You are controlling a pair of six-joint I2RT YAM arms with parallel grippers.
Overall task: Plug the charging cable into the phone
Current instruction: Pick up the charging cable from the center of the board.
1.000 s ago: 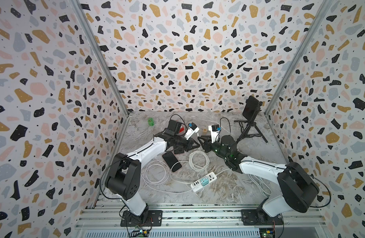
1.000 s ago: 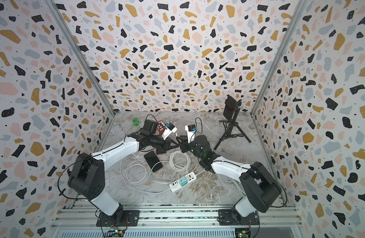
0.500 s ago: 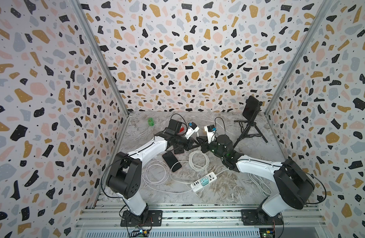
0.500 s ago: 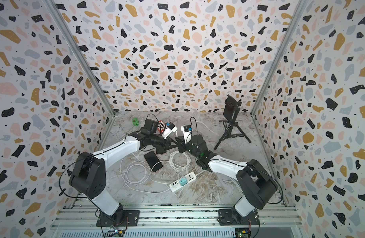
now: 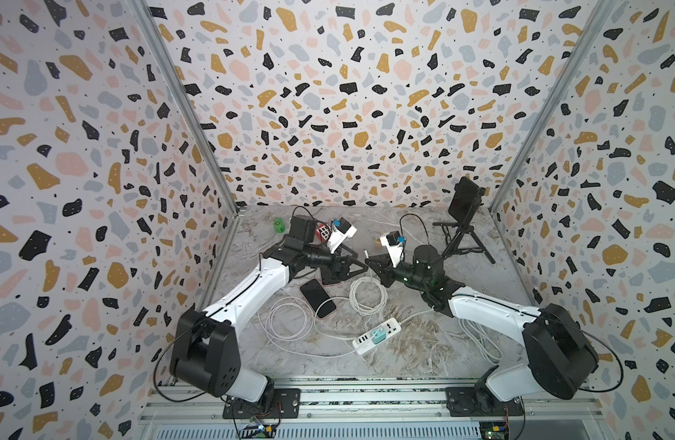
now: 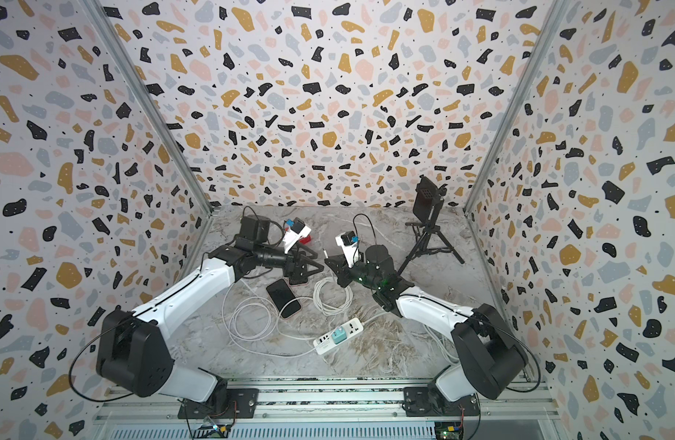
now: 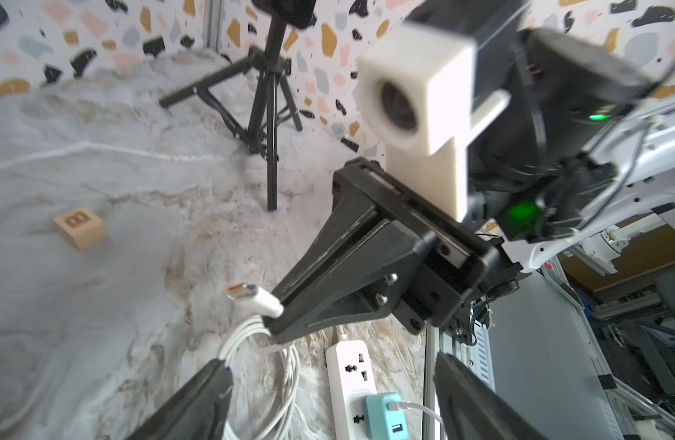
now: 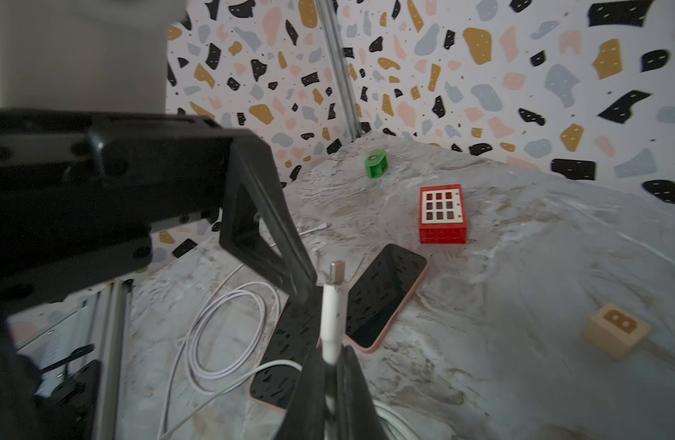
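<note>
A: Starting big: marbled worktop, boxed in by speckled walls. Anything stretched over it?
B: Two arms, left arm and right arm, stretched in from the front rail, nearly meeting tip to tip mid-worktop.
A: Behind them?
B: Black tripod in the far right corner, carrying a dark flat device. Nearer the front, white power strip with a teal charger plugged in.
A: Cables?
B: Tight white coil of charging cable lying near the right arm's tip; looser white loops spread beside the left arm.
A: Phones?
B: Two, both face up with dark screens and pink rims, lying between coil and loops. Nearer the front, first phone; just beyond, toward the red block, second phone. Touching or merely close, cannot tell.
A: Fingers?
B: On the left arm, left fingers spread wide, gripping nothing, hanging over the second phone. On the right arm, right fingers pinched tight on the charging cable's plug.
A: Smaller bits?
B: Red block with a white grid top, wooden cube, small green piece near the far left corner.
A: And that plug?
B: Held off the worktop, metal tip bare, standing out past the fingertips, touching neither phone.
</note>
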